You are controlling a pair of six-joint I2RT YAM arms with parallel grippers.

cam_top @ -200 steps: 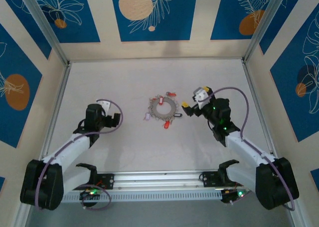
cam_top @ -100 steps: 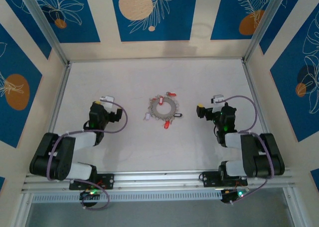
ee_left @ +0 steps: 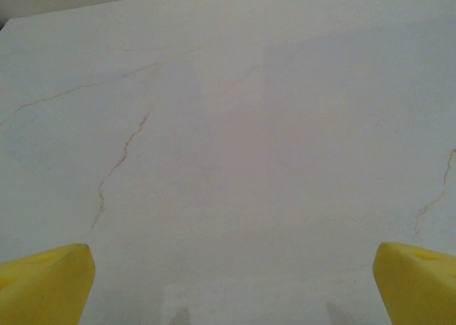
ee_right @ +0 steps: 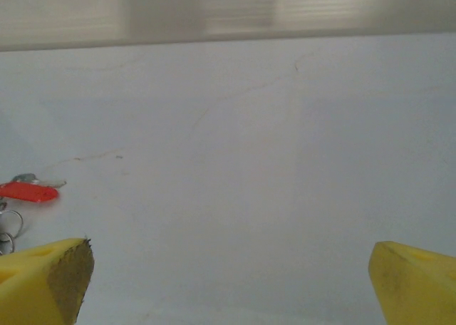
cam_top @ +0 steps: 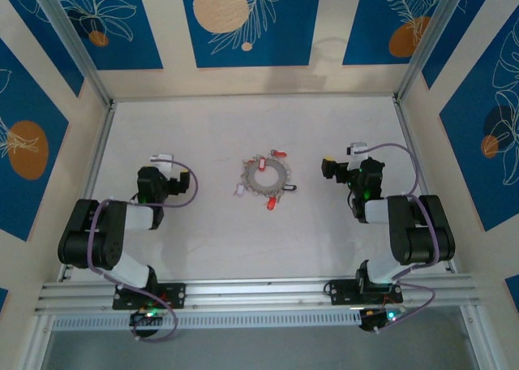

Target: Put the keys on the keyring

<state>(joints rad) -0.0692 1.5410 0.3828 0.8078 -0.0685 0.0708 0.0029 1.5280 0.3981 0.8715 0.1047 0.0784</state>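
The pale worktop point(cam_top: 243, 240) carries both folded arms, the left pincer point(ee_left: 228, 288) at nine o'clock of the keyring point(cam_top: 251, 178) and the right pincer point(ee_right: 228, 289) at three o'clock. Each has its jaws wide apart and empty. The keyring lies mid-worktop with the keys point(cam_top: 280, 152) fanned around its rim. They look already threaded, so little seems left, though the links are too small to confirm.

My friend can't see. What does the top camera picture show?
A silvery keyring with small red and white keys around its rim lies on a white table. The left hand and right hand sit on either side, apart from it, both open and empty.
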